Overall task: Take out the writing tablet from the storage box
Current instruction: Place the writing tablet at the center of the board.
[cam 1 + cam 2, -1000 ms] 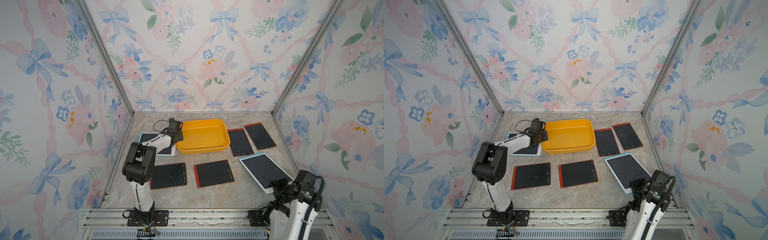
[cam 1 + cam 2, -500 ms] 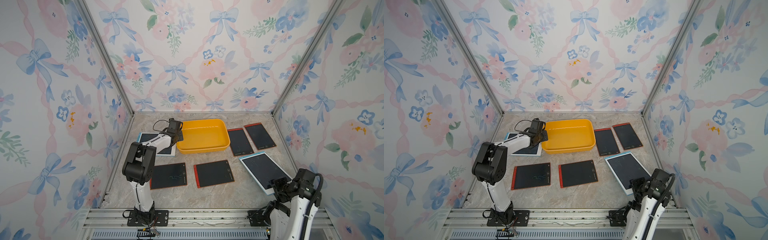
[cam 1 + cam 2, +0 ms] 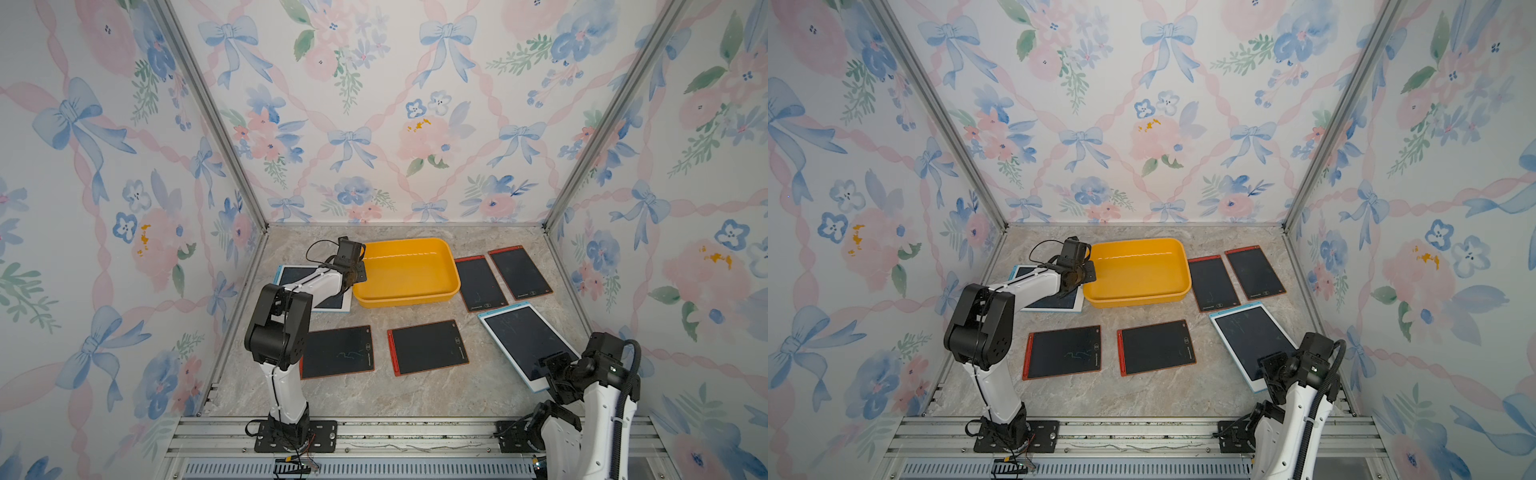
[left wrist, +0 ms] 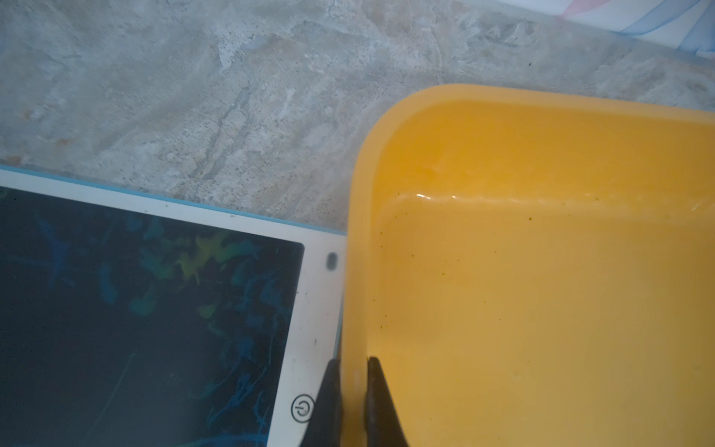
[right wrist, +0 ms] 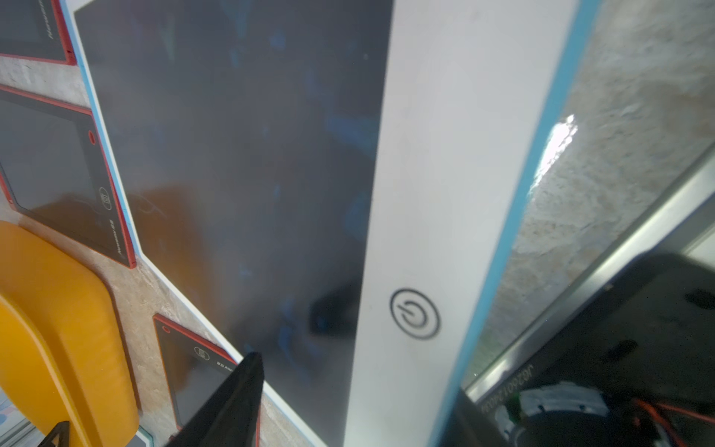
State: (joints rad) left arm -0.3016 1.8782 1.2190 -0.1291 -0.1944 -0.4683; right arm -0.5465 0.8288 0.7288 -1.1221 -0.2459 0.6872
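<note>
left arm [image 3: 316, 283]: stretched low toward rear centre. left gripper [image 4: 354, 371]: pinched tight on side rim of storage box [image 3: 409, 296]. right arm [image 3: 602, 409]: folded near its base. right gripper [image 3: 556, 370]: jaws apart, straddling near end of white-blue writing tablet [image 3: 521, 338], which is tilted outside the box, near end raised off table. box: bare yellow floor.

We see large white-framed, blue-edged writing tablet [image 5: 445, 154] filling most of view: dark screen, round power symbol [image 5: 414, 313] on wide white border. Grey marbled counter [image 5: 626, 147] beneath it. Right pincer [image 5: 356, 375] jaws well apart; black finger [image 5: 232, 394] over tablet's long edge, not clamping. Beyond that edge we note three red-framed dark tablets [image 5: 50, 162] on counter, and near them rounded corner of shallow yellow-orange plastic storage box [image 5: 58, 309]. Silver metal rail [image 5: 626, 236] borders counter.
</note>
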